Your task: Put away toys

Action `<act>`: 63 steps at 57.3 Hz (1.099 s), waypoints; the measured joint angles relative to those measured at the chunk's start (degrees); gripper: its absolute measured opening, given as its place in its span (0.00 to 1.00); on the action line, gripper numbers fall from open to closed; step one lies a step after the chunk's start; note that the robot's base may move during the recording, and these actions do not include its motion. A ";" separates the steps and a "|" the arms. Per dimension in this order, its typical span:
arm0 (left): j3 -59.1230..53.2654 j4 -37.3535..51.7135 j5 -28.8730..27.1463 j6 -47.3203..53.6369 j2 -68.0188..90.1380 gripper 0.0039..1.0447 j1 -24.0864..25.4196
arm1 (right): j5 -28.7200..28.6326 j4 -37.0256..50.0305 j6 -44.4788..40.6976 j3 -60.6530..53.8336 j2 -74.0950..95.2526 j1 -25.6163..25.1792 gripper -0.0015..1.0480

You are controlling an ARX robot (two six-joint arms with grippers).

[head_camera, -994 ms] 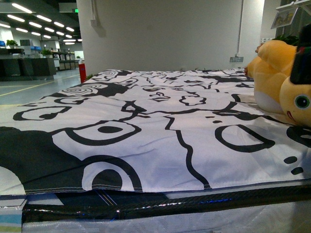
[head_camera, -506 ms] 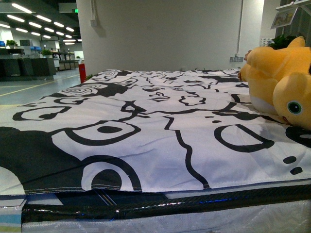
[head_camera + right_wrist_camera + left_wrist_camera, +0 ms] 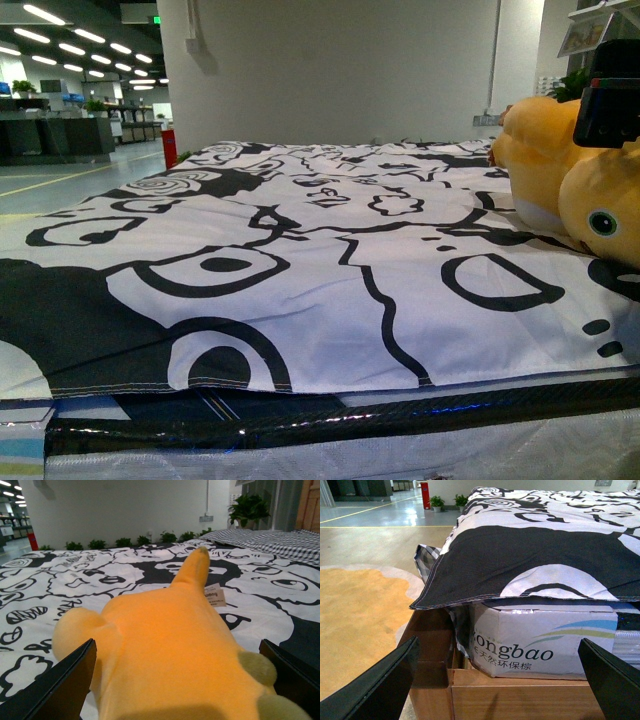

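Plush toy (image 3: 150,625) lies on patterned sheet (image 3: 75,575), centred within wide-open right tool (image 3: 176,642).

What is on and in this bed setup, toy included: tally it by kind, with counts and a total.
Yellow-orange plush toy: 1
Black-and-white printed sheet: 1
Plastic-wrapped mattress: 1
Total: 3

A plush toy (image 3: 560,180) lies at the right edge of a sheet (image 3: 300,260) spread over a wrapped mattress (image 3: 545,640) on a bed frame (image 3: 520,695). The right gripper (image 3: 177,680) has a finger on either side of the toy. The left gripper (image 3: 500,680) faces the bed's near left corner. Potted plants (image 3: 130,541) line the far wall.
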 joint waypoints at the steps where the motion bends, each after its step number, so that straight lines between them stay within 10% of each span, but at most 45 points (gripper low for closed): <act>1: 0.00 0.00 -0.02 0.00 0.00 0.94 0.00 | 0.00 0.09 0.00 0.00 0.07 0.07 0.94; 33: 0.00 0.00 0.00 0.00 0.00 0.94 0.00 | 0.87 4.22 -1.27 -4.33 1.20 3.83 0.94; 63: 0.00 0.00 -0.02 0.00 0.00 0.94 0.00 | -2.40 4.26 -1.70 -4.42 -0.50 2.54 0.25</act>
